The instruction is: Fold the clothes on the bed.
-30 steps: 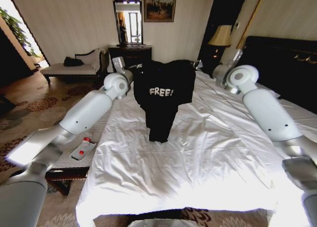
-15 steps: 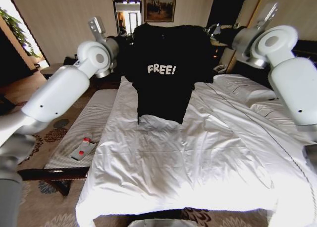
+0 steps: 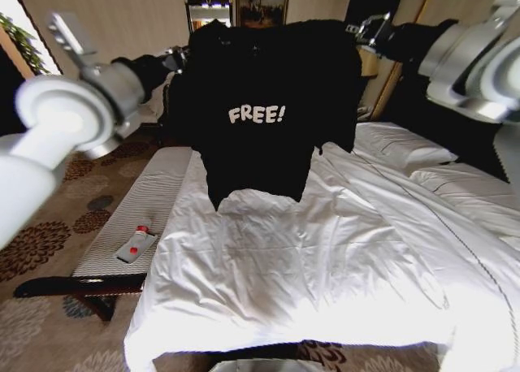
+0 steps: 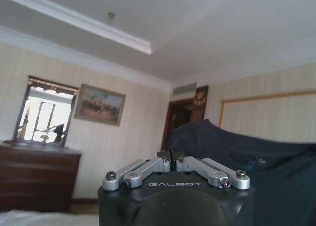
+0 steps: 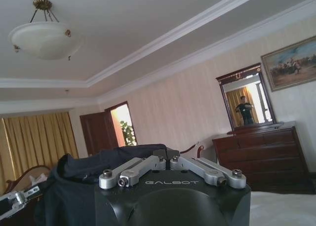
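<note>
The black T-shirt (image 3: 264,112) hangs upright above the bed (image 3: 341,258), lettering facing the head camera, hem down, its shoulders pinched by the left gripper (image 4: 171,163) and right gripper (image 5: 166,158), far side hidden.

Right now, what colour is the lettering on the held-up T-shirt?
White, on the black T-shirt; clearest in the head view.

Daylight enters from the doorway at the head view's far left, and the white sheets of the bed (image 3: 325,266) glare, losing crease detail. The black T-shirt (image 3: 264,104) reads as a near-featureless dark mass. Room edges bow outward. Wrist views look soft and dim.
</note>
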`<state>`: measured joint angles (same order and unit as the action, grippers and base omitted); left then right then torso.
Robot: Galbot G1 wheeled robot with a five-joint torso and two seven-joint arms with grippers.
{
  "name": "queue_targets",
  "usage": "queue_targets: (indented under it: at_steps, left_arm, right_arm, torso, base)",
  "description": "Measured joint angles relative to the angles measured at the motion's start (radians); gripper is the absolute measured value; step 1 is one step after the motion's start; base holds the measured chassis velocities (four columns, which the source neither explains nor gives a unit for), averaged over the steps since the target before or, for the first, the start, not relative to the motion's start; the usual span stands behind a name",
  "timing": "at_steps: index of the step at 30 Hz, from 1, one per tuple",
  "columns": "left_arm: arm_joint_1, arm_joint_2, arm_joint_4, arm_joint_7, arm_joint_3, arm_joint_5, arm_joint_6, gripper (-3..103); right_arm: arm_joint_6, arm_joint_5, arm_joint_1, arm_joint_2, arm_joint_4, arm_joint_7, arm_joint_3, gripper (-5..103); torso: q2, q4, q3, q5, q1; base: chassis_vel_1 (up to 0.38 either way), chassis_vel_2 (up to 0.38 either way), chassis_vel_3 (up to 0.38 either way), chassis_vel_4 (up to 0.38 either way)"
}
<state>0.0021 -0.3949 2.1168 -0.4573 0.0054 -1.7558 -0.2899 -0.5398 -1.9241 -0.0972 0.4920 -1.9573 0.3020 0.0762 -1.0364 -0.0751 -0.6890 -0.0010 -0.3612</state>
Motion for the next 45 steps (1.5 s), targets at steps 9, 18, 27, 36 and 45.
queue_targets:
  at_steps: [9, 18, 27, 36, 45]
  left_arm:
    - [0.416, 0.228, 0.219, 0.025, -0.392, -0.086, 0.022, 1]
    - [0.642, 0.286, 0.322, -0.110, -0.720, -0.351, -0.081, 1]
    - [0.633, 0.261, 0.365, -0.277, -0.674, -0.396, -0.159, 1]
    - [0.707, 0.087, 0.331, -0.301, -0.395, -0.075, -0.145, 1]
    - [0.627, -0.125, 0.112, -0.264, -0.031, 0.204, -0.124, 1]
  right_arm:
    - [-0.015, -0.212, 0.209, -0.167, -0.222, 0.102, 0.277, 0]
    - [-0.024, -0.486, 0.284, -0.308, -0.395, 0.244, 0.472, 0]
    - [-0.031, -0.476, 0.433, -0.251, -0.453, 0.355, 0.492, 0]
    - [-0.033, -0.112, 0.731, -0.023, -0.327, 0.280, 0.423, 0]
    - [-0.028, 0.149, 0.686, 0.158, -0.063, 0.136, 0.174, 0]
  torso:
    - [0.000, -0.0014, 0.000, 0.0010, 0.000]
    - [0.000, -0.0007, 0.000, 0.0001, 0.000]
    - [0.000, -0.0002, 0.000, 0.0004, 0.000]
    - [0.000, -0.0002, -0.001, 0.0009, -0.001]
    - [0.000, 0.0006, -0.001, 0.0006, -0.001]
  base:
    - [0.000, 0.000, 0.000, 0.000]
    - [0.000, 0.000, 0.000, 0.000]
    - [0.000, 0.000, 0.000, 0.000]
    - [0.000, 0.000, 0.000, 0.000]
    - [0.000, 0.000, 0.000, 0.000]
